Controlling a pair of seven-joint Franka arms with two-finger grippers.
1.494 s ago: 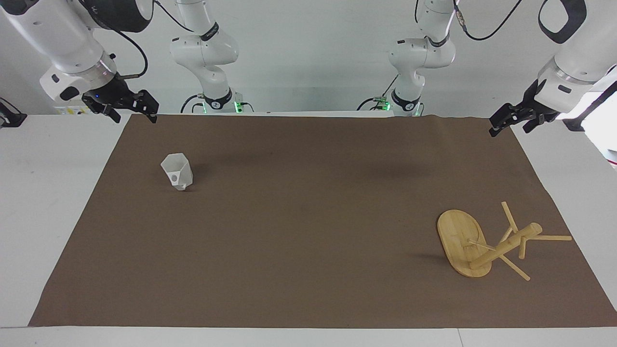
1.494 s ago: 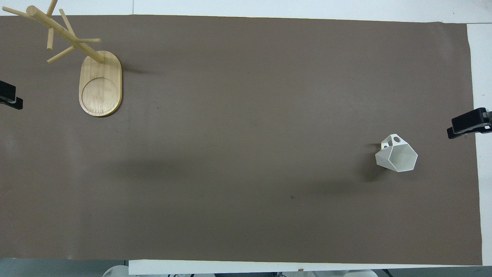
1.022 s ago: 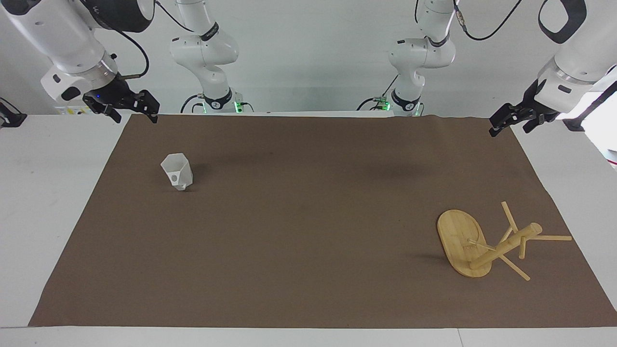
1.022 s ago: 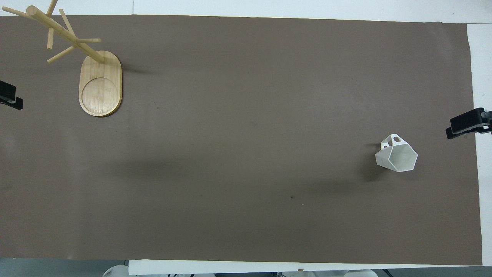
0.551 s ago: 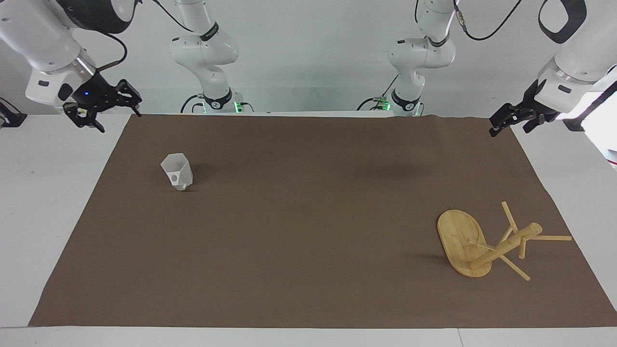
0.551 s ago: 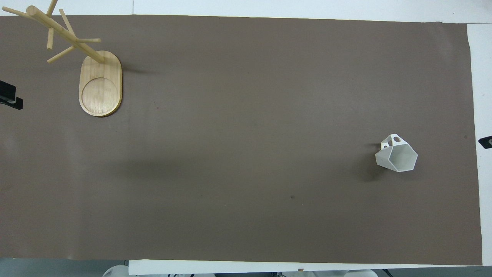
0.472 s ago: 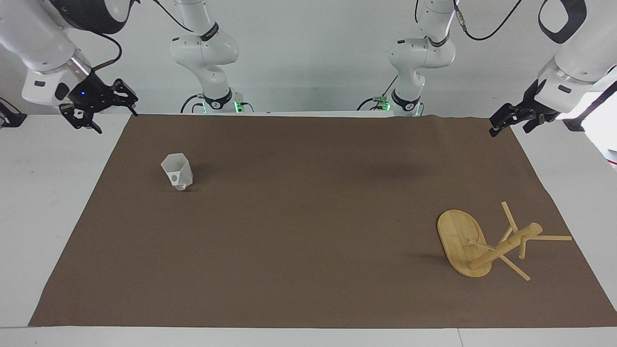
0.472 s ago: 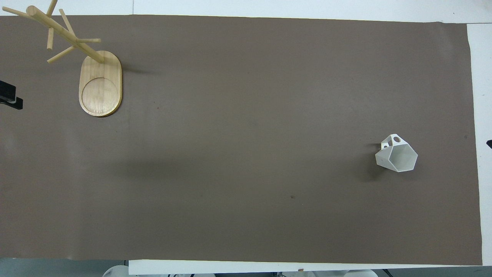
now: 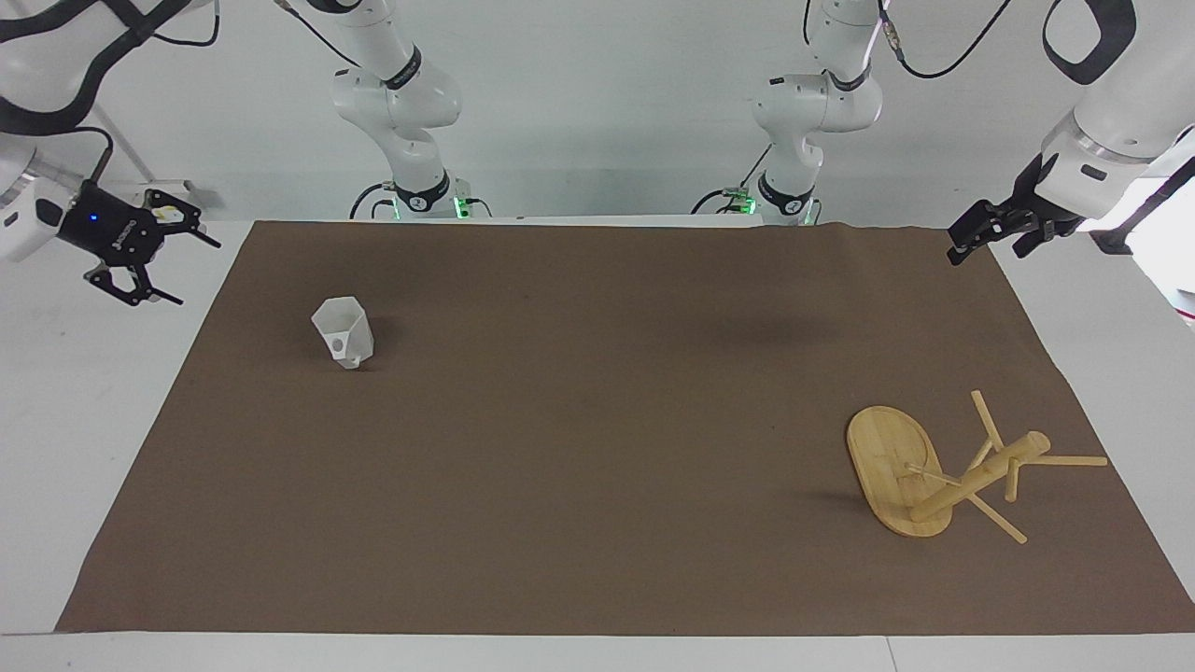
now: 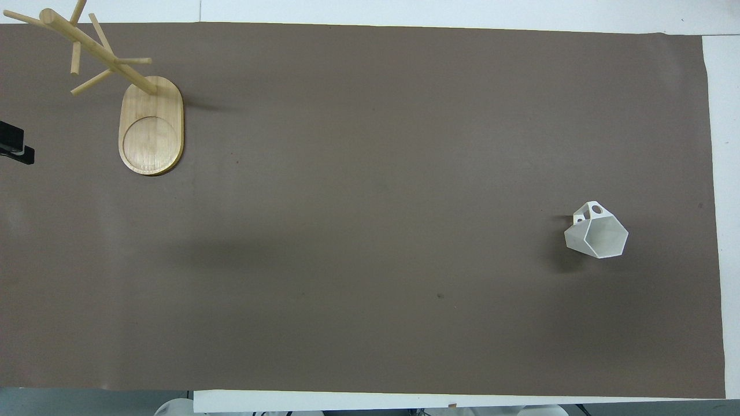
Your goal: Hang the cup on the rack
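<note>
The white faceted cup (image 9: 344, 334) stands upright on the brown mat (image 9: 597, 420) toward the right arm's end, its holed handle turned away from the robots; it also shows in the overhead view (image 10: 598, 234). The bamboo rack (image 9: 892, 471) stands on its oval base toward the left arm's end, farther from the robots than the cup, with bare pegs; in the overhead view it is in the corner (image 10: 151, 124). My right gripper (image 9: 200, 273) is open and empty over the white table beside the mat, apart from the cup. My left gripper (image 9: 982, 245) waits, open and empty, over the mat's corner.
The mat covers most of the white table (image 9: 84, 392). The two arm bases (image 9: 415, 196) stand at the robots' edge of the table. Only a black tip of the left gripper (image 10: 13, 147) shows in the overhead view.
My right gripper has swung off the mat's corner toward the right arm's end of the table, turned, and left the overhead view. The left arm, cup and rack have not moved.
</note>
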